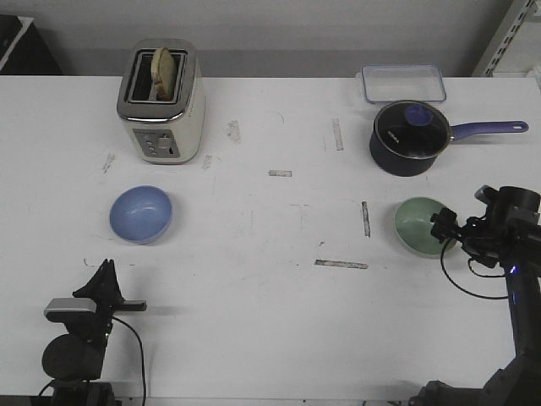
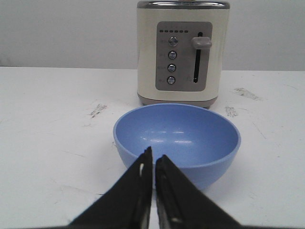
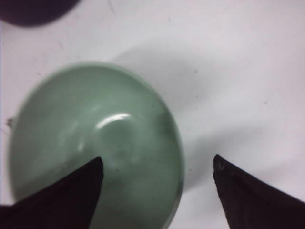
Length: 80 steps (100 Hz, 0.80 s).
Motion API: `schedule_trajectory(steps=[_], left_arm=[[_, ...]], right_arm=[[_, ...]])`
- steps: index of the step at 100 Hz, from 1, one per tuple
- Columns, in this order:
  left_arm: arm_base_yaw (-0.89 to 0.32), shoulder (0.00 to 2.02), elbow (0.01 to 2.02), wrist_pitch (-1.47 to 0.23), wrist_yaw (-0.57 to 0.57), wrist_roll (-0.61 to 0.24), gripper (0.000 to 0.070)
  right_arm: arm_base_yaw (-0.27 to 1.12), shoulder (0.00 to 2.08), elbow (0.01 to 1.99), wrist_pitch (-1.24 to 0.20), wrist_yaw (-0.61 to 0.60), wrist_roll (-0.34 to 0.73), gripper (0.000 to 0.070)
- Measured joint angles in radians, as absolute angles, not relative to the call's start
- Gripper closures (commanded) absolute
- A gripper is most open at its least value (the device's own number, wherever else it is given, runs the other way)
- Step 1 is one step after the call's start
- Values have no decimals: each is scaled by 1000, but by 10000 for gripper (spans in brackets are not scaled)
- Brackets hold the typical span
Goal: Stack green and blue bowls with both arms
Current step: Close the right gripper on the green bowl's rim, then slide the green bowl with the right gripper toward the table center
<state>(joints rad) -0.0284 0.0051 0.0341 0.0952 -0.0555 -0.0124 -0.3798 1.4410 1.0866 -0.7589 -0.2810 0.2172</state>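
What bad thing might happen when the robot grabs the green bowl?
The right tool is open across the green bowl's rim, one finger inside and one outside. Pinching only that edge, the bowl might tip or slip. The saucepan stands close behind, so a lifted bowl could bump it.

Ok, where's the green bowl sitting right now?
In the front view the green bowl sits on the table's right side, just in front of the dark saucepan, with the right gripper open over its rim.
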Motion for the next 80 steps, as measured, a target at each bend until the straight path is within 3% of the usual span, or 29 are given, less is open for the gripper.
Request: schedule_trajectory(steps=[9, 29, 53, 80], left_arm=[[-28, 5, 34, 95, -56, -12, 697], [-28, 5, 34, 95, -56, -12, 697], [-28, 5, 34, 95, -56, -12, 697], [-28, 5, 34, 95, -56, -12, 697]], right_arm=[[-381, 1459, 1060, -727, -281, 225, 305], [-381, 1475, 1056, -707, -281, 233, 700], [-381, 1475, 1056, -704, -297, 237, 700], [-315, 1374, 1055, -622, -453, 281, 700]])
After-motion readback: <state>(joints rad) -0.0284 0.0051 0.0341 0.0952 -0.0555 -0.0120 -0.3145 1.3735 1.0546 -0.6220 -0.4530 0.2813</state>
